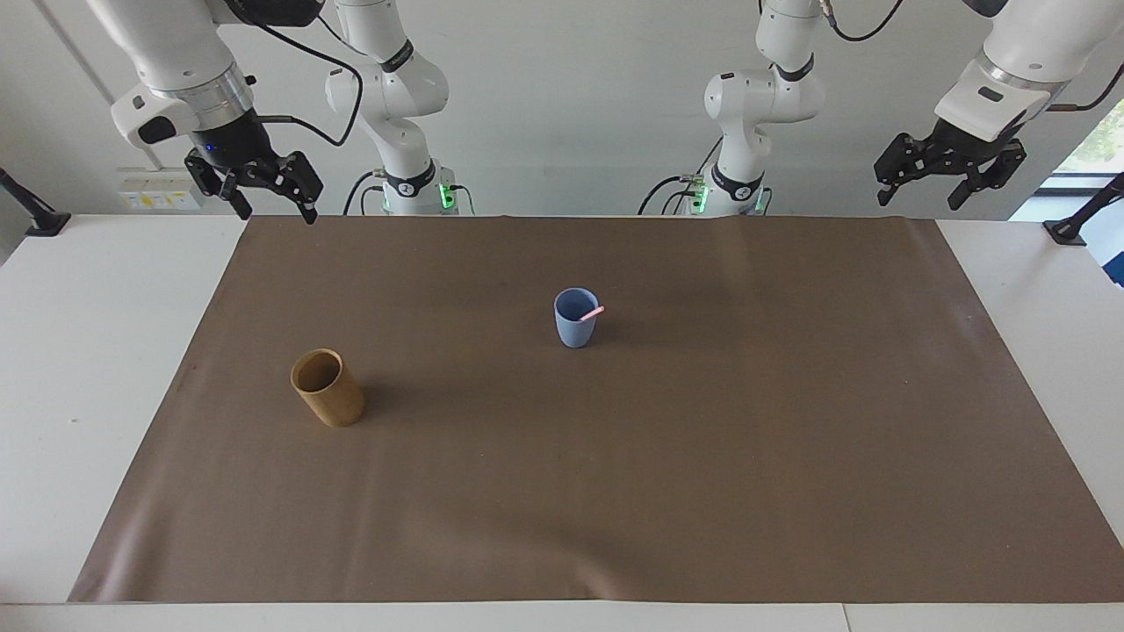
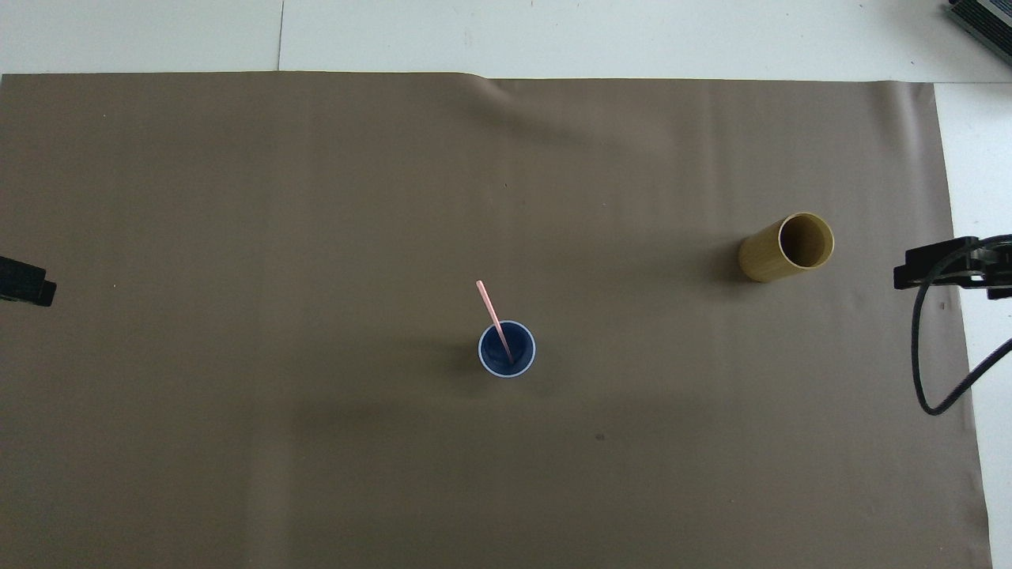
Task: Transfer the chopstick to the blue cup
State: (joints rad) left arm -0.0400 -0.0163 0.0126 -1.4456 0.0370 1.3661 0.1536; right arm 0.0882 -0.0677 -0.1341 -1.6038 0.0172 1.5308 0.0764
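The blue cup [image 1: 575,326] stands upright near the middle of the brown mat; it also shows in the overhead view [image 2: 507,352]. One pink chopstick [image 1: 594,312] stands in it and leans over the rim [image 2: 491,305]. My right gripper [image 1: 272,211] is open and empty. It hangs high over the mat's edge at the right arm's end, apart from both cups; its tip shows in the overhead view [image 2: 945,267]. My left gripper [image 1: 918,200] is open and empty. It waits high over the left arm's end of the table [image 2: 28,281].
A taller brown cylindrical cup [image 1: 327,388] stands upright toward the right arm's end, farther from the robots than the blue cup; in the overhead view [image 2: 784,248] it looks empty. The brown mat [image 1: 702,456] covers most of the white table.
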